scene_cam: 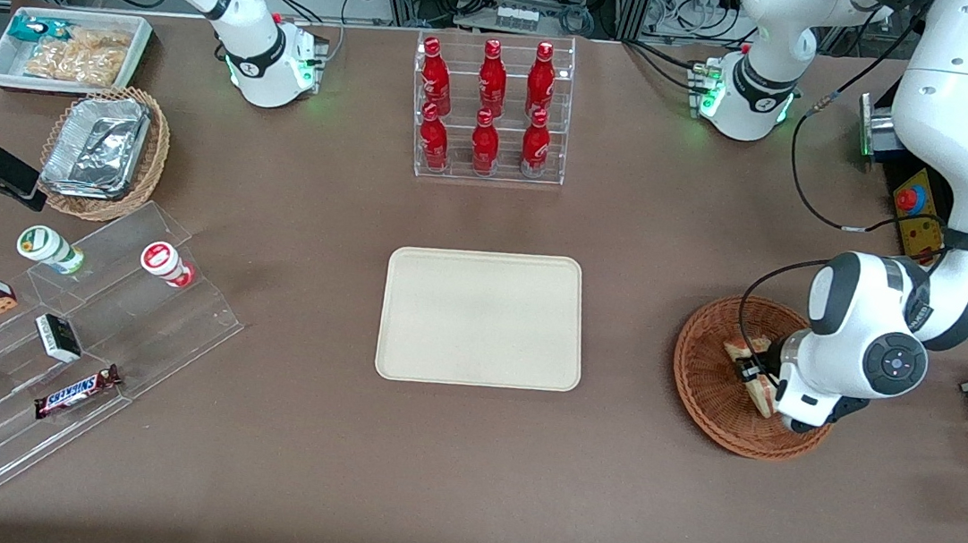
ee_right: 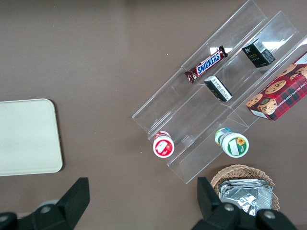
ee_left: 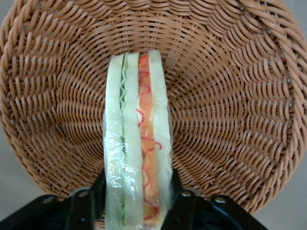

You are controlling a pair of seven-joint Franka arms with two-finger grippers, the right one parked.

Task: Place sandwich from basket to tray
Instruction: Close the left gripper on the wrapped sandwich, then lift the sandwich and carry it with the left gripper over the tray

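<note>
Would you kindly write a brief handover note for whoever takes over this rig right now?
Gripper: the left arm's gripper is down in the round reddish-brown wicker basket, fingers on both sides of the clear-wrapped triangular sandwich, shut on it.
Things: the sandwich stands on edge in the basket, not visibly lifted. The flat cream-beige rectangular tray lies at the table's middle with nothing on it.
Done: approach and grasp.
Left: lift the sandwich out, carry it to the tray, set it down, release.

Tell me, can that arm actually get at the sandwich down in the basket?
Probably yes: the gripper is already low in the basket, with a finger on each side of the sandwich and nothing covering it.
</note>
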